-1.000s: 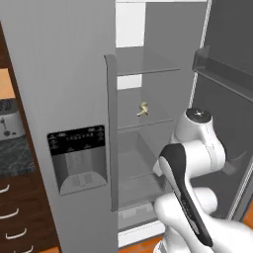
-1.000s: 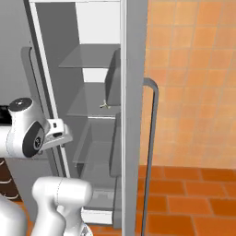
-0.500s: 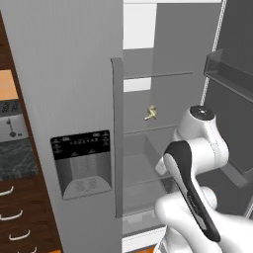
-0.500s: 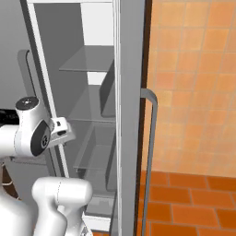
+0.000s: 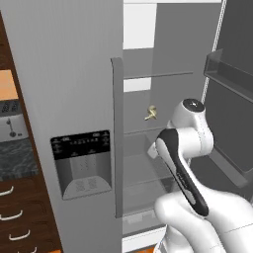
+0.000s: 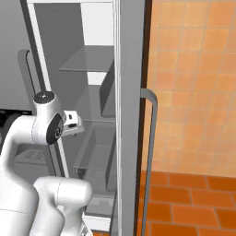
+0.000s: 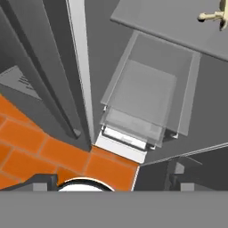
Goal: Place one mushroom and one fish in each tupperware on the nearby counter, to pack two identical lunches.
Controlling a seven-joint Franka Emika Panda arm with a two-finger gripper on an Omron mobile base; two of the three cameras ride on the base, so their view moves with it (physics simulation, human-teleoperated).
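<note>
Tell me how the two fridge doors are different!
The left fridge door is shut, while the right fridge door is swung wide open. The left door carries a dark dispenser panel on its front; the right door shows its inside, with a shelf bin. The left door is pale grey; the right door's inside looks darker. Both have a long upright grey handle.

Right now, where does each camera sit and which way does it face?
Left base view: behind-left of the arm, which rises lower right; faces into the open fridge.
Right base view: behind its right, facing the fridge's door edge and orange wall; arm lower left.
Hand view: on the hand, looking down at fridge drawers and floor; tool tips spread.
Shared: small tan item on a shelf, left and hand views.
</note>
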